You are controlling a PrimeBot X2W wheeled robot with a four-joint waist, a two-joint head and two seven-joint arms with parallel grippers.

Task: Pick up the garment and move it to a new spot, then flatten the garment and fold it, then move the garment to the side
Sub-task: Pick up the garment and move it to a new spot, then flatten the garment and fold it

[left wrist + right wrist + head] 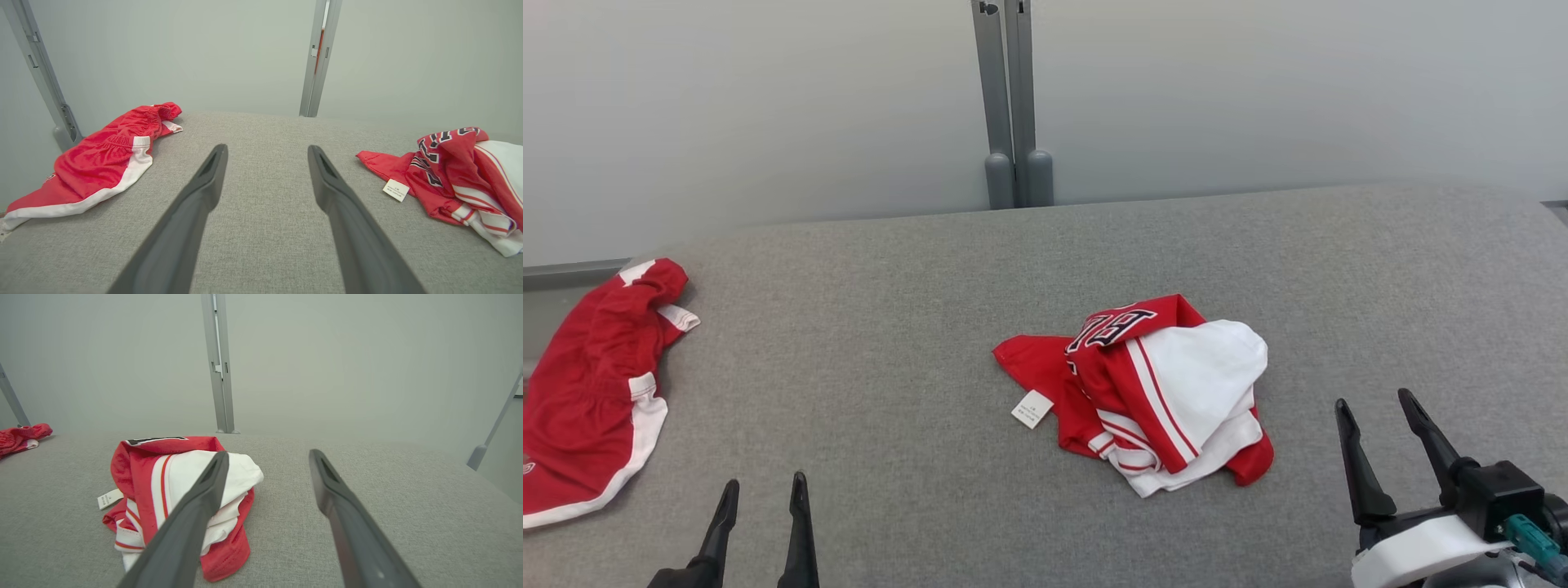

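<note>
A crumpled red and white garment [1168, 384] with black lettering and a small white tag lies bunched in the middle of the grey padded table [890, 327]. It shows at the right of the left wrist view [449, 175] and left of centre in the right wrist view [179, 473]. My left gripper [764, 482] is open near the front edge, left of the garment and apart from it, with nothing between its fingers [266, 148]. My right gripper [1374, 400] stands open just right of the garment, also holding nothing [268, 453].
Red shorts with white trim [588, 392] lie at the table's far left edge [98, 163]. A grey double post [1013, 106] stands behind the table's back edge against a pale wall. Bare grey surface stretches between the two pieces of clothing.
</note>
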